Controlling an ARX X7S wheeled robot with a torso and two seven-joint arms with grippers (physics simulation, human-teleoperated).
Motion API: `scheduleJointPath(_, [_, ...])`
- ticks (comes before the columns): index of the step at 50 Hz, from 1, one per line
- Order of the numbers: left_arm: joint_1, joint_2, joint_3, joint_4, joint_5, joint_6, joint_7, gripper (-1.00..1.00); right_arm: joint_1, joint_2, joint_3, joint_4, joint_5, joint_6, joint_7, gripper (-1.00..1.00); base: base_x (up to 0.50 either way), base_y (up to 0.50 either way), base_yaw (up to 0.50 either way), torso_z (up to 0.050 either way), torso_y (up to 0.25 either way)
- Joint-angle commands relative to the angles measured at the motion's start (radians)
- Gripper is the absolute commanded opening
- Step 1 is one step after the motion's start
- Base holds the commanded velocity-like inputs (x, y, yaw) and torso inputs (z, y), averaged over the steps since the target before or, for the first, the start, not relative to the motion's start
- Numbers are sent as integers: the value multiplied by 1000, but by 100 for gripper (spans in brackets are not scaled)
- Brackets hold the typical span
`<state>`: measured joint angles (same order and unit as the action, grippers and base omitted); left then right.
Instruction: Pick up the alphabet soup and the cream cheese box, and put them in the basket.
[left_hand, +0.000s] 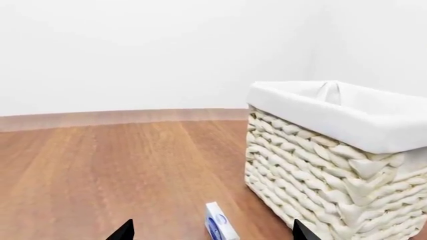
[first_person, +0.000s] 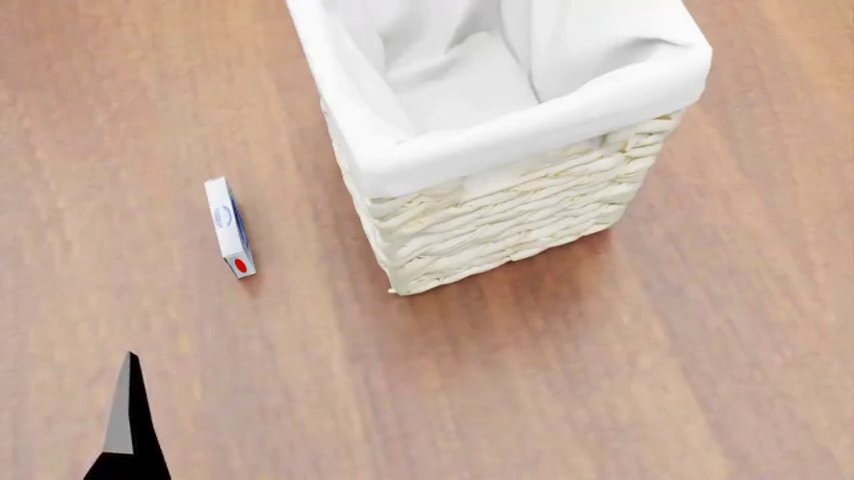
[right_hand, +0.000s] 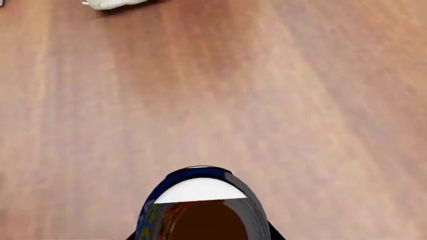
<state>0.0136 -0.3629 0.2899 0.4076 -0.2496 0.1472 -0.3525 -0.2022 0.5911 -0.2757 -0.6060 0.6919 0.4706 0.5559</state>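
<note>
The basket (first_person: 521, 150) is standing upright on the wooden floor (first_person: 601, 380), its white cloth lining (first_person: 454, 80) folding over the rim and its inside showing nothing but cloth from the head view. The cream cheese box (first_person: 228, 226) is resting on one narrow edge on the floor to the basket's left, near it but not touching, with bare boards lying between them. From the left wrist view the same box (left_hand: 220, 222) is sitting between the two dark fingertips (left_hand: 122, 231) of the left gripper (left_hand: 212, 234), whose jaws are standing wide apart and touching nothing; the basket's woven wall (left_hand: 320, 180) is rising just beside the box there. The alphabet soup (right_hand: 200, 210) is filling the near edge of the right wrist view, its blue label and pale lid close against the camera; the right gripper's jaws are just showing at the bottom edge, one on each side, clamping the can.
</note>
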Motion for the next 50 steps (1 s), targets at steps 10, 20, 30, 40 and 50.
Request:
scheduleJointPath(10, [-3, -2, -2, -14, 2, 4, -10, 100, 36, -18, -25, 70, -23, -14, -32, -100, 6, -2, 3, -3, -4])
scheduleJointPath(20, [-4, -2, -2, -23, 3, 8, -14, 100, 37, -14, -19, 58, -21, -18, -26, -100, 7, -1, 3, -4, -3])
scheduleJointPath(30, [-6, -2, 4, -31, 4, 15, -12, 100, 82, 47, 34, -94, -99, -1, 77, -100, 3, -1, 1, -1, -1])
scheduleJointPath(40, [-20, 2, 19, -29, 10, 8, -10, 100, 460, 96, -14, -260, -280, 66, 68, -100, 1, 0, 0, 0, 0])
scheduleJointPath(50, [-32, 0, 26, -26, 16, -5, -13, 100, 1096, 44, -67, -367, -245, 244, -62, -100, 0, 0, 0, 0, 0])
